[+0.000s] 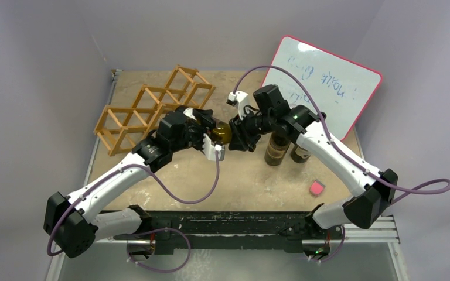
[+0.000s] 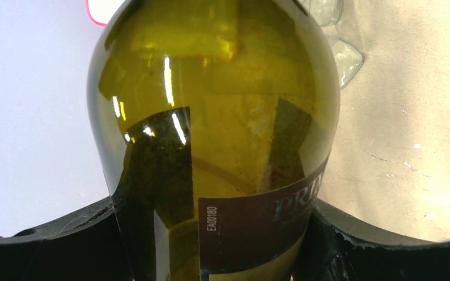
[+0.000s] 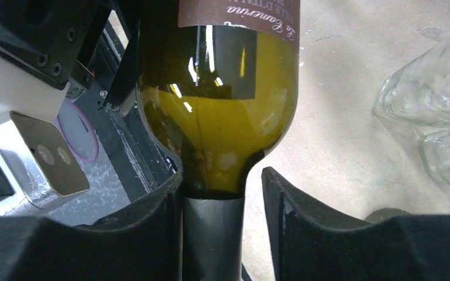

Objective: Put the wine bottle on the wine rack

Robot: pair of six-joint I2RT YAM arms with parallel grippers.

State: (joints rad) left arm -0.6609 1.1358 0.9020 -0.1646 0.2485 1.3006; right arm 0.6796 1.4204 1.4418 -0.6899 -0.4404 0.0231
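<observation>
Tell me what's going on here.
Both arms meet mid-table on one bottle. The left gripper is clamped on its body. The right gripper has its jaws either side of the neck, with a gap showing on one side. The rack sits at the far left, and no bottle shows in it. Two more bottles stand to the right.
</observation>
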